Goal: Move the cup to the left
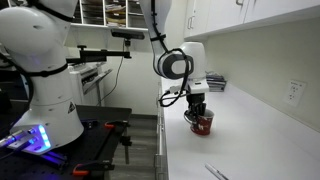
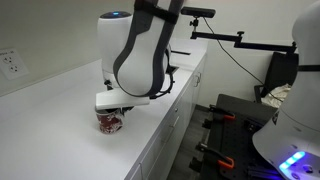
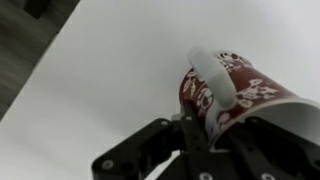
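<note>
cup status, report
Claw shut on cup at the rim. Cup low at counter, lift unclear. Nothing close beside it in wrist view.

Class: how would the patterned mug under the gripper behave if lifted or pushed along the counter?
The cup looks glazed and rigid: likely keeps its shape, but may slip in a grip. Its handle juts sideways, so a push there would probably spin it. On the smooth white counter it should slide rather than tip.
</note>
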Tool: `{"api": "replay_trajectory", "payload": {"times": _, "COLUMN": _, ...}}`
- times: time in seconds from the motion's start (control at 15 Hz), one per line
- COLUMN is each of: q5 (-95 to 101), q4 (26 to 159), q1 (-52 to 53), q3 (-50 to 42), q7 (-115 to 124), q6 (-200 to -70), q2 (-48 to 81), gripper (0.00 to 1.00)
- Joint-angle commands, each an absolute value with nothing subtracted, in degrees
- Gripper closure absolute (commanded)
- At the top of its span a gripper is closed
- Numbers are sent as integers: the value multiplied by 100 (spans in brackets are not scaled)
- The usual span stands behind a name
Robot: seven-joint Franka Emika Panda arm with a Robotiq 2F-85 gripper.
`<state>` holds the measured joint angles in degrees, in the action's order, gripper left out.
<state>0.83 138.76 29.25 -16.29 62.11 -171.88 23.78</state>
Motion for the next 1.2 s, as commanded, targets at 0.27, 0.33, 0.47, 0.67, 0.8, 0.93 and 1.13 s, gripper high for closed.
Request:
{"api": "replay_trajectory", "payload": {"times": 0.27, "q5": 35, "q4": 13831, "q1": 3048, "q3": -1705, "q7": 6124, "q6": -17346, "q2": 2563, "gripper": 68}}
{"api": "replay_trajectory", "payload": {"times": 0.33, "q5": 27, "q4": 13830, "q1": 3075, "q3": -1725, "q7": 6133, "q6": -17355, "q2": 2570, "gripper": 63}}
{"api": "replay_trajectory", "payload": {"times": 0.47, "q5": -15, "q4": 13859, "q1": 3023, "q3": -1671, "q7": 6086, "q6": -17308, "q2": 2491, "gripper": 48}}
{"api": "replay_trajectory", "payload": {"times": 0.67, "q5": 54, "q4": 13940, "q1": 3126, "q3": -1876, "q7": 6144, "q6": -17134, "q2": 2278, "gripper": 26}}
{"api": "replay_trajectory", "payload": {"times": 0.8, "q5": 13, "q4": 14032, "q1": 2966, "q3": -1825, "q7": 6045, "q6": -17127, "q2": 2040, "gripper": 12}}
{"api": "replay_trajectory", "payload": {"times": 0.93, "q5": -116, "q4": 14198, "q1": 2538, "q3": -1491, "q7": 5772, "q6": -17212, "q2": 1646, "gripper": 0}}
{"api": "replay_trajectory", "payload": {"times": 1.13, "q5": -639, "q4": 14388, "q1": 1725, "q3": -749, "q7": 5092, "q6": -17192, "q2": 1082, "gripper": 0}}
